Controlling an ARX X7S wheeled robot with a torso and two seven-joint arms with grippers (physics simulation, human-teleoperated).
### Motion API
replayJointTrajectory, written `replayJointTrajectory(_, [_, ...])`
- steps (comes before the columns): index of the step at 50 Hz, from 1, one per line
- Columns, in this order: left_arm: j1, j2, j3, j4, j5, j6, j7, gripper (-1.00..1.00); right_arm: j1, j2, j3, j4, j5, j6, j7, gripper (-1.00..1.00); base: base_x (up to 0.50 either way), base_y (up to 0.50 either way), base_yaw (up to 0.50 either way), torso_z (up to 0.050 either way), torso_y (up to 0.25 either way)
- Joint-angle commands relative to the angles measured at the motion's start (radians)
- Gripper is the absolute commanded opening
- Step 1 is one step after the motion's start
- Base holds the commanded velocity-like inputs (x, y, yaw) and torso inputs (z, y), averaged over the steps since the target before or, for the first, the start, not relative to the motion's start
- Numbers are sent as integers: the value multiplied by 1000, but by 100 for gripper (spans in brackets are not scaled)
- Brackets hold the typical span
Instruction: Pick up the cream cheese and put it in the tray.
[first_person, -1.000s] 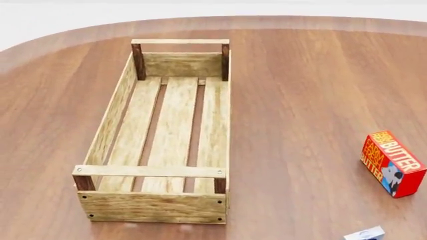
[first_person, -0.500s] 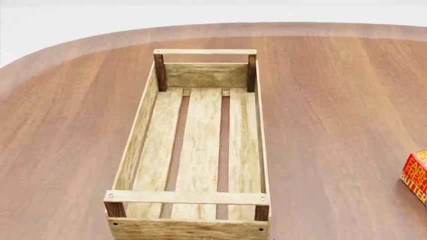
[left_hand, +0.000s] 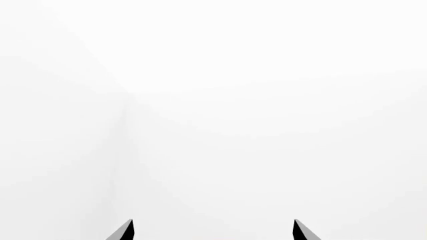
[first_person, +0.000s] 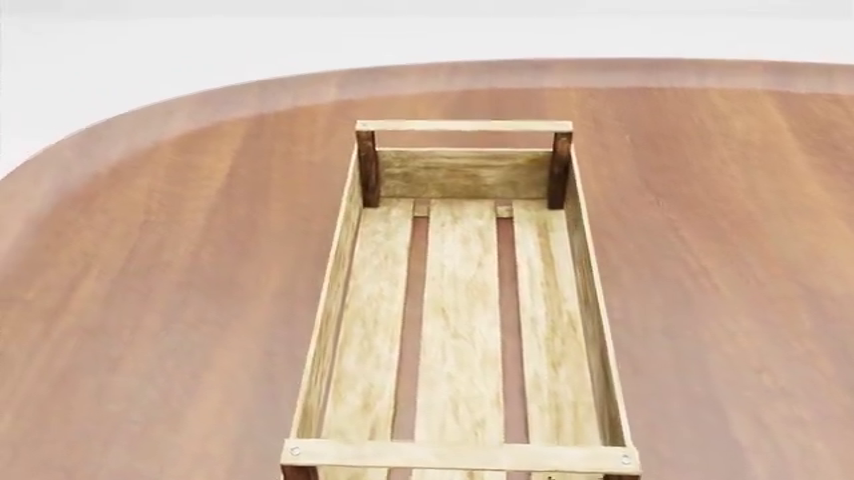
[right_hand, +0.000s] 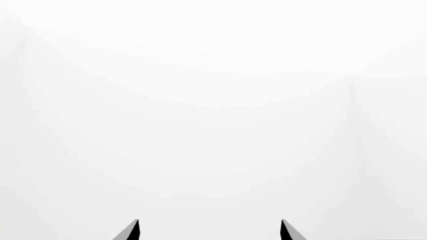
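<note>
While your left gripper (left_hand: 212, 231) and right gripper (right_hand: 209, 230) hang spread apart facing blank white, only the tray (first_person: 350, 300) shows, stretching toward twelve o'clock on the table (first_person: 160, 300).

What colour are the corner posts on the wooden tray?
Dark brown; the tray itself is light wood. The head view shows it best.

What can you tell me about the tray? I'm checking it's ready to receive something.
The tray is a long, light-wood crate, seemingly unfinished, with three floor slats and gaps between them, low side boards and dark brown corner posts carrying a top rail at each end. It stands upright and flat on the brown table, running lengthwise away from the camera. Nothing lies in the visible part, and nothing but the table touches it; its near end is cut off by the picture's lower edge.
</note>
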Motion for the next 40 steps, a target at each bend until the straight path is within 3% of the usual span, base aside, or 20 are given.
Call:
replayJointTrajectory(1, [-1, -4, 5, 3, 1, -3, -6, 100, 3, 7, -7, 0, 10, 2, 6, 100, 184, 203, 0, 0, 0])
replayJointTrajectory(16, [-2, -7, 11, 2, 2, -8, -13, 100, 4, 16, -16, -1, 23, 4, 13, 100, 240, 112, 0, 0, 0])
replayJointTrajectory(40, [-9, -13, 22, -1, 5, -13, -24, 100, 10, 31, -36, -3, 53, 14, 13, 100, 134, -35, 0, 0, 1])
